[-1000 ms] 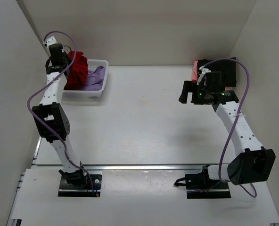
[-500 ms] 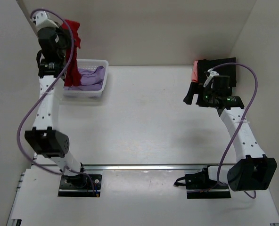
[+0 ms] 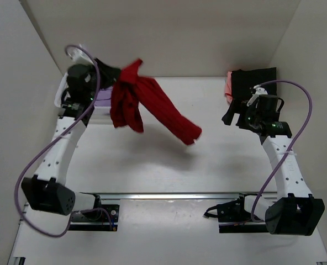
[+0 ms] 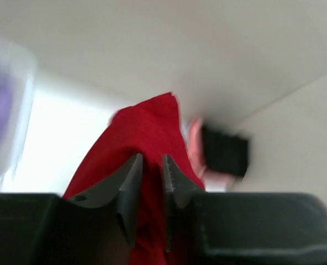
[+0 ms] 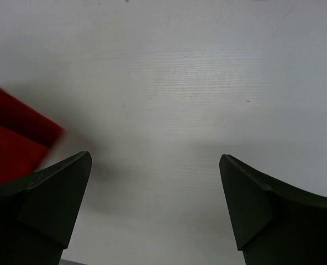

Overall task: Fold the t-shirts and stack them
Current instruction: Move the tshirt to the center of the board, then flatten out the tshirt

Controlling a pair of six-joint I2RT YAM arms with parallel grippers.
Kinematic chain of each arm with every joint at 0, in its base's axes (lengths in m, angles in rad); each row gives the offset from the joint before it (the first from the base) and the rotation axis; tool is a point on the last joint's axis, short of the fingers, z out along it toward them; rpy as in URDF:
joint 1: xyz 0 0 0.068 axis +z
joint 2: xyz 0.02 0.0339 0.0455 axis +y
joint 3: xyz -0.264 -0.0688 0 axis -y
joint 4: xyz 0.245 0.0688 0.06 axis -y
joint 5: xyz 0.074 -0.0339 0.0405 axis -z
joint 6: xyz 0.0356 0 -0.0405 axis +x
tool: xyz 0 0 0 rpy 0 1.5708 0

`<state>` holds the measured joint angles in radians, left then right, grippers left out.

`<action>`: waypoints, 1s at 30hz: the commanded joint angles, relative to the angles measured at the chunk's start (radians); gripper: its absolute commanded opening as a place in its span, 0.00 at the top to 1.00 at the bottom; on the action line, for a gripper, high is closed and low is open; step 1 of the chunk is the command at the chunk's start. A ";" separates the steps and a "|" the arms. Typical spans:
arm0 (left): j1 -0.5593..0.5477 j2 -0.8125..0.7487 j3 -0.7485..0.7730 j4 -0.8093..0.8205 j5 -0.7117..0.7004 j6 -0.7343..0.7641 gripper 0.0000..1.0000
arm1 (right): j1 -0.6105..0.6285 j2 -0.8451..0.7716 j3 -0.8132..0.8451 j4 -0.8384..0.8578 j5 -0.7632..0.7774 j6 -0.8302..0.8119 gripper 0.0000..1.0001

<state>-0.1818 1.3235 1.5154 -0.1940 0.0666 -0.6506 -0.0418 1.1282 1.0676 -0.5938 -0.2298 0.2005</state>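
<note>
room: plain pale walls [image 3: 180, 33] on three sides, matte finish
surface: flat white table [image 3: 169, 171], smooth, bare in the middle
red shirt: bright red soft cloth t-shirt [image 3: 152, 105], bunched at the top, one long tail strung out diagonally to the right; low end near table centre, contact unclear
basket: white plastic mesh basket [image 3: 101, 109] at far left, partly behind the left arm; pale lavender cloth [image 3: 103, 96] inside
stack: black folded shirt [image 3: 254, 83] at far right corner, salmon pink shirt [image 3: 228, 85] showing at its left edge
left gripper [image 4: 151, 160]: fingers nearly together, red cloth pinched between them, raised beside the basket
right gripper [image 5: 155, 160]: fingers wide apart, holding nothing, over bare table just in front of the stack
</note>
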 commanded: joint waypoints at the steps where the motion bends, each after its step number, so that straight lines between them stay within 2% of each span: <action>1: 0.051 0.065 -0.294 -0.094 0.183 -0.199 0.65 | 0.014 -0.005 0.005 0.069 -0.009 0.000 0.01; 3: 0.009 0.063 -0.372 -0.070 0.139 -0.163 0.62 | 0.032 0.018 0.009 0.089 -0.008 -0.001 0.01; 6: -0.085 0.086 -0.371 -0.073 0.062 -0.045 0.53 | 0.034 0.056 0.028 0.117 -0.035 -0.003 0.01; 9: -0.091 0.118 -0.392 -0.065 0.076 -0.041 0.47 | 0.080 0.106 0.038 0.138 -0.060 0.017 0.01; 11: -0.085 0.120 -0.432 -0.070 0.082 -0.047 0.47 | 0.097 0.142 0.031 0.167 -0.109 0.017 0.01; 14: -0.113 0.112 -0.445 -0.136 -0.014 0.021 0.45 | 0.178 0.243 0.038 0.163 -0.102 0.023 0.01; 16: -0.146 0.117 -0.445 -0.148 -0.053 0.057 0.41 | 0.229 0.294 0.035 0.147 -0.086 0.022 0.01; 21: -0.268 0.164 -0.460 -0.163 -0.143 0.123 0.41 | 0.301 0.383 0.017 0.098 -0.033 0.027 0.01; 23: -0.323 0.219 -0.465 -0.170 -0.186 0.152 0.42 | 0.341 0.409 -0.003 0.069 0.001 0.030 0.01; 27: -0.364 0.342 -0.489 -0.162 -0.269 0.144 0.43 | 0.391 0.467 -0.018 0.006 0.056 0.019 0.02; 29: -0.370 0.393 -0.474 -0.169 -0.322 0.146 0.41 | 0.430 0.484 -0.034 -0.009 0.076 0.027 0.06; 30: -0.369 0.458 -0.434 -0.182 -0.377 0.152 0.43 | 0.442 0.513 -0.052 -0.036 0.092 0.034 0.19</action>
<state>-0.5518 1.7454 1.0519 -0.3496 -0.1741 -0.5205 0.3748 1.6157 1.0416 -0.5774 -0.1902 0.2176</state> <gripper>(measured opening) 0.583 0.873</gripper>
